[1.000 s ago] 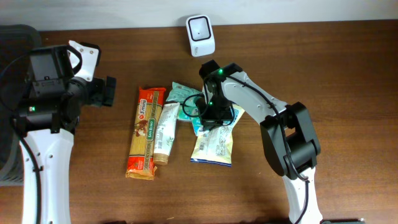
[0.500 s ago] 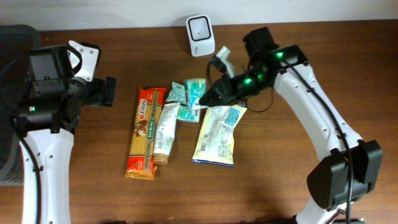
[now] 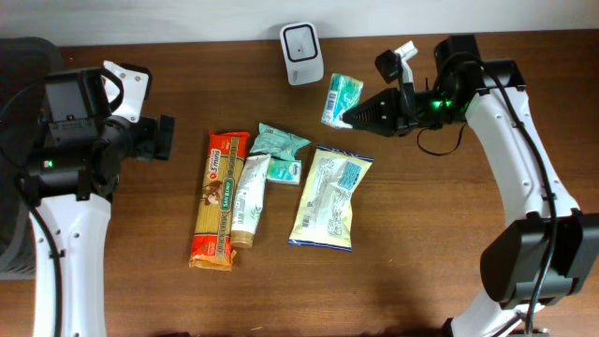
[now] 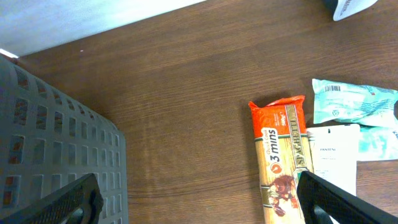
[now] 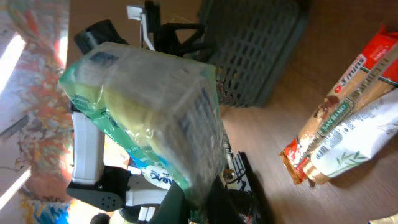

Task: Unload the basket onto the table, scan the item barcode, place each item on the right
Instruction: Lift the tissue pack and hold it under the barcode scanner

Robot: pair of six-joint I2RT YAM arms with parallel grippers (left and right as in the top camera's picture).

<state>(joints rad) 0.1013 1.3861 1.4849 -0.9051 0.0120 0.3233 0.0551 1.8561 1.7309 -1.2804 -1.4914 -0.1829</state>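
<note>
Right tool (image 3: 359, 114): clamped tight on one edge of the green packet (image 3: 341, 96), with no gap between the fingers to be seen.
Green packet: hung off the tool's tip, raised clear of the tabletop (image 3: 187, 300), between the tool and the scanner (image 3: 301, 41).
Scanner: stood just beyond the packet, ahead of the tool's tip and apart from it.
Handling: looked light, soft and crinkly in the wrist view. Film seemed slippery, contents squashable, and likely to flop if turned.
Hold: seemed best taken at a sealed edge, leaving the printed faces bare. Barcode side could not be told.
Left tool (image 3: 161, 139): spread wide, held nothing, well apart from the packet.
Leftovers: pasta pack (image 3: 214, 199) and pale pouch (image 3: 330, 197) lay on the tabletop off to the right tool's side.
</note>
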